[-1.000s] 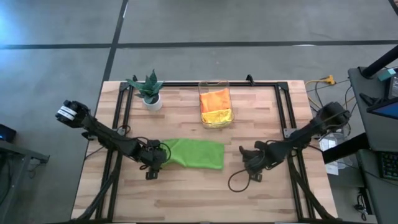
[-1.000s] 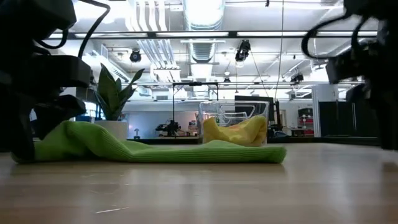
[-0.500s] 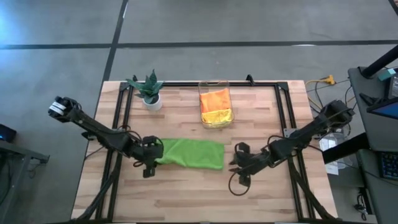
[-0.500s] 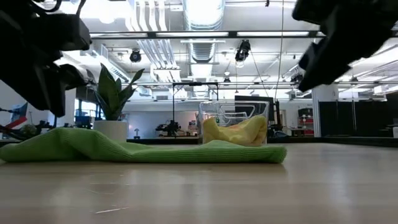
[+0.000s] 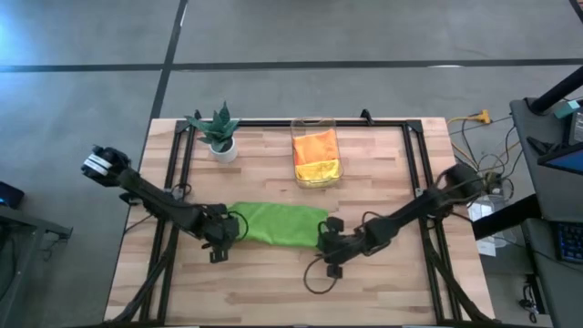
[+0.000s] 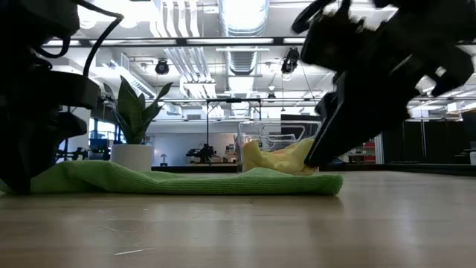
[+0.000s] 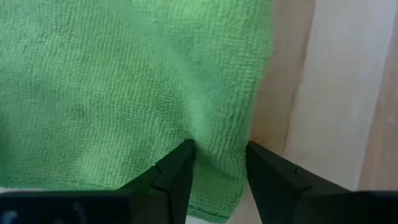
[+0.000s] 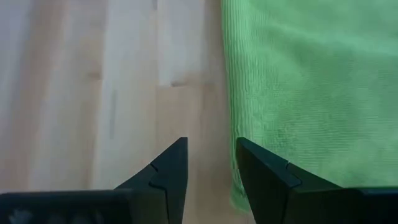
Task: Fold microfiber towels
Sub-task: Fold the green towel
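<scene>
A lime green microfiber towel (image 5: 278,224) lies flat, folded into a long band, near the middle of the light wooden desk (image 5: 273,292). The left gripper (image 5: 228,229) is at the left end of this towel. In the left wrist view its jaws are still part open around the green cloth at the towel's edge. The right gripper (image 5: 325,244) is just at the right end of the towel, low over the desk. Its jaws stand a little apart, with bare wood between them and the towel's edge beside one finger (image 8: 264,180); they hold nothing. Behind the towel stands a clear plastic bin (image 5: 315,157) with an orange towel (image 5: 314,144) and a yellow towel (image 5: 319,169) inside. A small green potted plant (image 5: 219,132) stands at the far left part of the desk.
</scene>
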You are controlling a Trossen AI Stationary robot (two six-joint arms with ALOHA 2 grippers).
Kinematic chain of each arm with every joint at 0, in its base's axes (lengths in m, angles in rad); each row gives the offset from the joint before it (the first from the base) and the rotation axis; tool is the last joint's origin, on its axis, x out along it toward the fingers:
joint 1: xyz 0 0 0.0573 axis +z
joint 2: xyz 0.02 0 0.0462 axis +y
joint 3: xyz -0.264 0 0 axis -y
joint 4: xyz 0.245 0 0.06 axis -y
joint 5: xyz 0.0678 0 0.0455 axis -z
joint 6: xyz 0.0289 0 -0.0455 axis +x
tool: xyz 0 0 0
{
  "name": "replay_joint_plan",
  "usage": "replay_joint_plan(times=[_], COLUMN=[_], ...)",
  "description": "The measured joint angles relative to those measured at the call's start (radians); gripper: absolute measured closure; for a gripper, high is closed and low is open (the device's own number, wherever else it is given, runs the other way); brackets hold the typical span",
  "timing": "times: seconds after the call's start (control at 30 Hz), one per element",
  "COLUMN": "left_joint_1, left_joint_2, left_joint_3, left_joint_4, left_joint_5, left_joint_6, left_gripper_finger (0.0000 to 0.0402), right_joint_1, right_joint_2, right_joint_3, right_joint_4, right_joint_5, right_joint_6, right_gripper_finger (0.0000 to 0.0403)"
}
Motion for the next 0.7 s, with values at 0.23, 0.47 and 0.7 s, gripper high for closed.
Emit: replay_joint_plan(times=[0.23,0.47,0.7], left_joint_1=[-0.014,-0.018,-0.019], left_joint_2=[0.106,0.104,0.085], left_joint_3=[0.011,0.003,0.005], left_joint_4=[0.002,0.002,-0.003], left_joint_5=[-0.005,-0.006,-0.002], left_joint_6=[-0.001,0.000,0.000], left_gripper_finger=[0.0270,0.0270,0.0270], right_joint_1=[-0.016,-0.018,-0.021], right_joint_2=[0.134,0.155,0.066], right_joint_3=[0.158,0.236,0.239], right_joint_4=[-0.292,-0.441,-0.470], right_joint_5=[-0.003,-0.006,0.038], right_joint_6=[0.052,0.064,0.041], right_gripper_finger=[0.0259,0.0262,0.0285])
